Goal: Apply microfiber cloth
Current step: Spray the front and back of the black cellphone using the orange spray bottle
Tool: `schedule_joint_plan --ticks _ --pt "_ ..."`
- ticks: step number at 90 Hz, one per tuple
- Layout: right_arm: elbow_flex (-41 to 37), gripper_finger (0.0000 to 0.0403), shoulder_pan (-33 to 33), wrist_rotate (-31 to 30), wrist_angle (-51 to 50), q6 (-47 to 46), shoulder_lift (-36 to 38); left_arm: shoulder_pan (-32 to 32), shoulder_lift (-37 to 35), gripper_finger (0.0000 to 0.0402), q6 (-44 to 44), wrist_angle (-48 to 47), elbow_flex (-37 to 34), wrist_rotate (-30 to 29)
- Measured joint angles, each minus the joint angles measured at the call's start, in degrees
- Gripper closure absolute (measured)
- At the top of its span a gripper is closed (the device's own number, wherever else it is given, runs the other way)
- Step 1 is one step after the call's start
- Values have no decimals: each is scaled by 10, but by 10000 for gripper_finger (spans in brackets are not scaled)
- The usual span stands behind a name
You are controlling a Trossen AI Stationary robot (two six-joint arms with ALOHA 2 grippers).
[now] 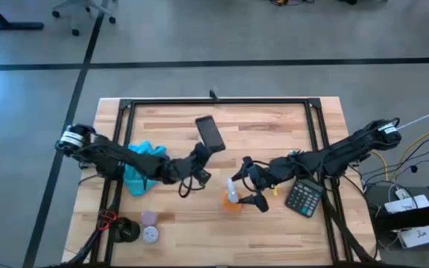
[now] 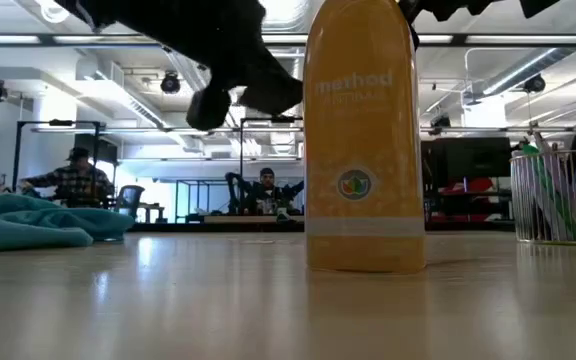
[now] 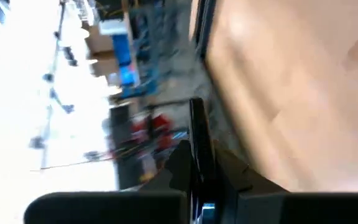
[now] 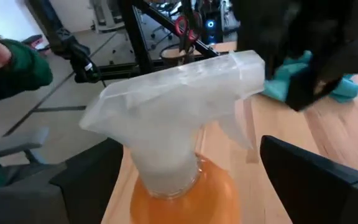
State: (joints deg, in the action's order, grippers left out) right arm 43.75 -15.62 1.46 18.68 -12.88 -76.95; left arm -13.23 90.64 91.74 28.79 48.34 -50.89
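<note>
wooden table (image 1: 274,126) inside a black frame. microfiber cloth (image 1: 138,168) lies bunched at left, under the left arm. left gripper (image 1: 202,151) is clamped on the black phone (image 1: 210,132), lifted. judgement: keep the phone steady and bring the cloth to its screen. right gripper (image 1: 248,192) straddles the orange spray bottle (image 1: 232,198), fingers apart; calculator (image 1: 304,198) at right.

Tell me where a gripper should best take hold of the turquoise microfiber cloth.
Probably from above, pinching a raised fold of the microfiber cloth. It lies crumpled and low on the table, so wrinkles give purchase where flat edges would not. The left arm lies across part of it; its outer, bare folds look easiest.
</note>
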Motion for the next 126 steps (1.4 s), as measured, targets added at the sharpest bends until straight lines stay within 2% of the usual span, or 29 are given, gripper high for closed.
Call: schedule_joint_plan --ticks 10,24,54,91,99,114,126 --pt "0 43 1 -1 0 5 0 0 34 392 123 46 0 -9" --pt "0 43 0 -2 -2 45 -3 -3 51 392 208 105 -1 -11" --pt "1 43 0 -28 2 114 -9 -49 41 392 219 108 -5 -12" --pt "1 43 0 -30 46 99 -37 -74 41 392 225 111 -12 -6" --pt "1 43 0 -30 55 99 -39 -87 41 392 230 111 -13 12" --pt "1 43 0 -31 73 90 -37 -98 41 392 301 152 -14 25" --pt "1 52 0 -45 75 69 -37 -97 41 392 318 173 -14 21"
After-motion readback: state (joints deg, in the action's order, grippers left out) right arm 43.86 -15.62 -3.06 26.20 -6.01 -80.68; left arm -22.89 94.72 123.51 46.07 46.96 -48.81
